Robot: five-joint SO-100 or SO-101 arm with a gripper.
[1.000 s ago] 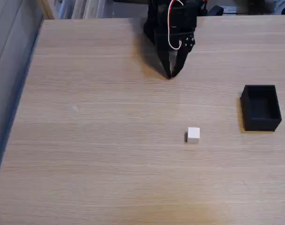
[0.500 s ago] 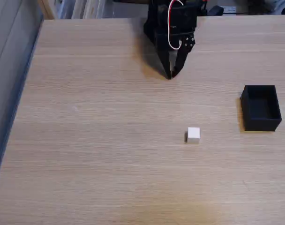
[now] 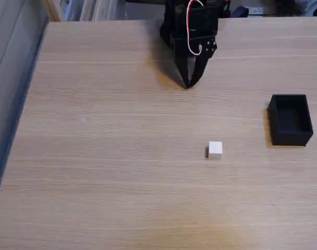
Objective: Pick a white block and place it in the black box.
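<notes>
- Pale wood-grain table (image 3: pixel 96 156) takes up nearly the whole fixed view; a grey strip runs down its left edge, and shelving clutter sits beyond the far edge
- the white block (image 3: pixel 215 150) lies alone on the bare wood a little right of centre; it is a small plain cube with matte faces, sitting flat, its edges close to square with the picture's sides, a thin shadow along its left side
- the black box (image 3: pixel 290 120) stands well apart from it, up and to the right near the table's right edge; matte, open-topped, thin-walled, several times the cube's size, nothing visible inside
- the gripper (image 3: pixel 188 84) is near the far edge, well apart from the block, its two dark fingers drawn together to a single point with no gap visible, holding nothing (a red-and-white wire loops over the arm body above)
- the step in hand reads as the reach, with nothing yet picked; to do it well, the fingers should spread before descending, come down over the cube's middle so they straddle two opposite faces, and line up with those faces rather than a corner; a small light cube will likely skid if one finger touches first
</notes>
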